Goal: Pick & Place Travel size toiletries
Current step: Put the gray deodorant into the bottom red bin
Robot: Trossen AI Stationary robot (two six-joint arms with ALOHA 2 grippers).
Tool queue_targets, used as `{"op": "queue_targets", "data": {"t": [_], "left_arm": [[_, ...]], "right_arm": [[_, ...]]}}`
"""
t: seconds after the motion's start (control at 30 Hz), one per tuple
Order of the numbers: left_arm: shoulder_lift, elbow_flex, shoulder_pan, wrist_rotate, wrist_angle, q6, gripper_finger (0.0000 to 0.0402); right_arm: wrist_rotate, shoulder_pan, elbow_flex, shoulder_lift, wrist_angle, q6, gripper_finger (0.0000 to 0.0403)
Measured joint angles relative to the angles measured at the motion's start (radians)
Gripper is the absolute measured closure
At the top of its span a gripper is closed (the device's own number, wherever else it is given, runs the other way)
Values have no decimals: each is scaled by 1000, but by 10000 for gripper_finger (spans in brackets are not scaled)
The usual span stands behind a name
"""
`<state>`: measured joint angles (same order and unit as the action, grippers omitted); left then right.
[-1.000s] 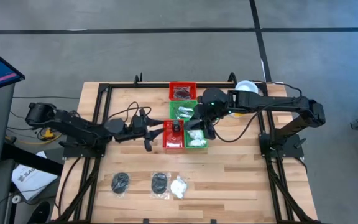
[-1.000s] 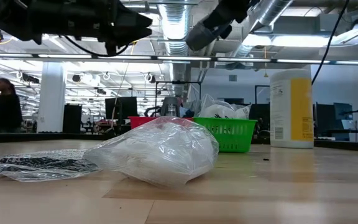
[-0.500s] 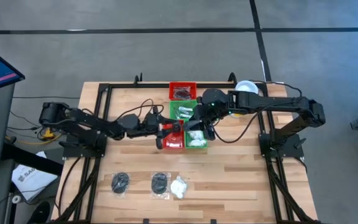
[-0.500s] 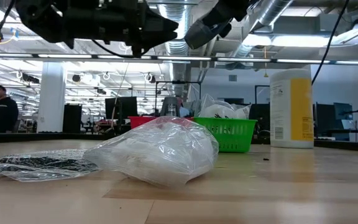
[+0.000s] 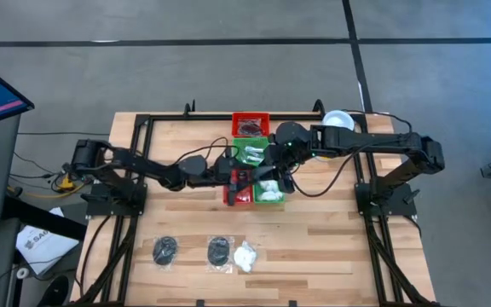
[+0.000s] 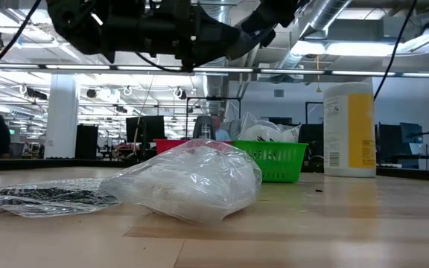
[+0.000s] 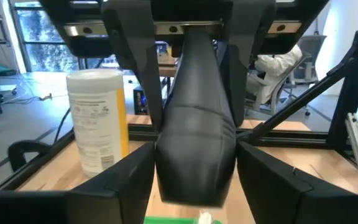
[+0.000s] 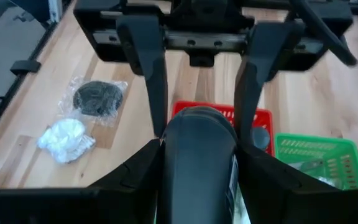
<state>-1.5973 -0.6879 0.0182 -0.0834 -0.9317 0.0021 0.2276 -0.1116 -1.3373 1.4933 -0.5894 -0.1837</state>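
Note:
Three toiletry packets lie flat near the table's front edge: two dark discs [image 5: 165, 251] [image 5: 219, 251] and a white puffy lump [image 5: 245, 256]. More packets fill the red tray [image 5: 232, 198] and green tray [image 5: 272, 198] at the table's middle. My left gripper [image 5: 239, 177] reaches level from the left over that red tray; its fingers [image 7: 143, 68] stand apart and I see a dark object between them. My right gripper [image 5: 277, 176] hangs slanting over the green tray, its fingers [image 8: 151, 74] gripping a dark object. Both hang high above the table in the low view.
Two more trays, red [image 5: 251, 125] and green [image 5: 251, 152], stand behind the middle pair. A tall yellow canister [image 5: 337, 119] with a white lid stands at the back right. A black frame [image 5: 143, 162] runs round the table. People show in the room behind.
My left gripper has travelled toward the table's right edge, from well left of the red tray to above it, staying level. The packets on the table have not moved.

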Motion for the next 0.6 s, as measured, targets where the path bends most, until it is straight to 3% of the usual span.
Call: {"op": "queue_targets", "data": {"t": [0.6], "left_arm": [[-46, -47, 0, 13, 19, -3, 192]], "right_arm": [[12, 0, 2, 16, 4, -11, 238]]}}
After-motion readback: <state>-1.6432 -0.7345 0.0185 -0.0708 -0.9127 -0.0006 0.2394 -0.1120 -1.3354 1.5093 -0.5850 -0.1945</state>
